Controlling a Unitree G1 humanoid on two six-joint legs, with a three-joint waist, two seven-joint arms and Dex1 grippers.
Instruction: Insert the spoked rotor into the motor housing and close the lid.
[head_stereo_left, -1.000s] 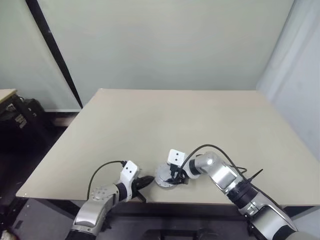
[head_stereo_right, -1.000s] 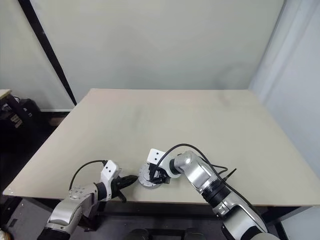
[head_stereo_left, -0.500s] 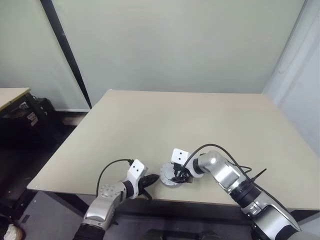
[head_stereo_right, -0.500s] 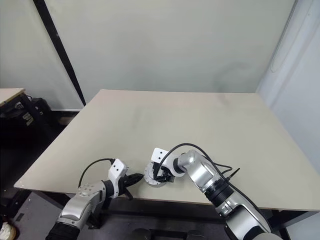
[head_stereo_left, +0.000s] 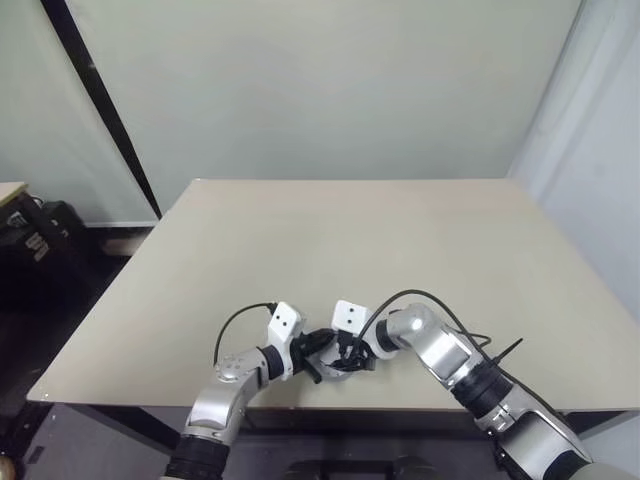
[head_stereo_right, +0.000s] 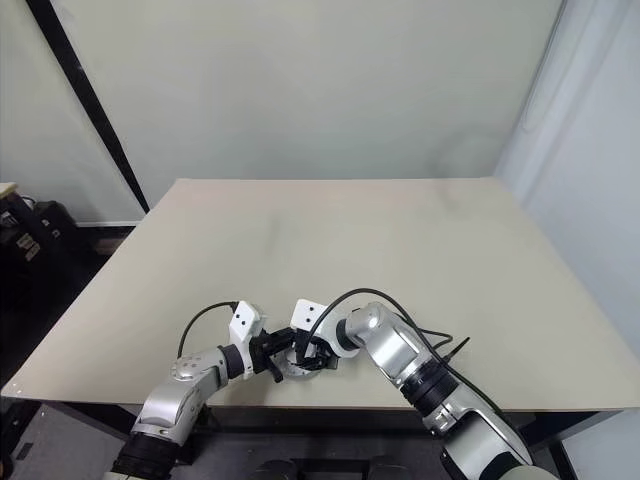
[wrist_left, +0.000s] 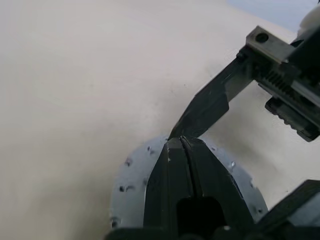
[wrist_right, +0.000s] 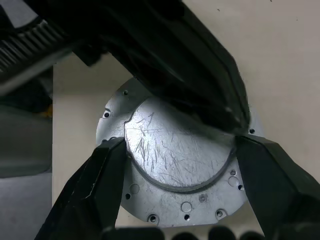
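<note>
Tan table (head_stereo_left: 400, 240) carries one round metal assembly, the lid (wrist_right: 175, 150). I see two grippers: right gripper (wrist_right: 175, 165) jaws wide, straddling it; left gripper (wrist_left: 184, 145) pinched closed above.

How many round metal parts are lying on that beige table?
1 that I can see: a round silvery metal disc near the table's front edge, between the left gripper and the right gripper. Other parts may be hidden beneath it.

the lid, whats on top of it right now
The shut left gripper hangs over the lid, its tips near the rim, contact unclear. The right gripper straddles it. What lies underneath is covered.
</note>
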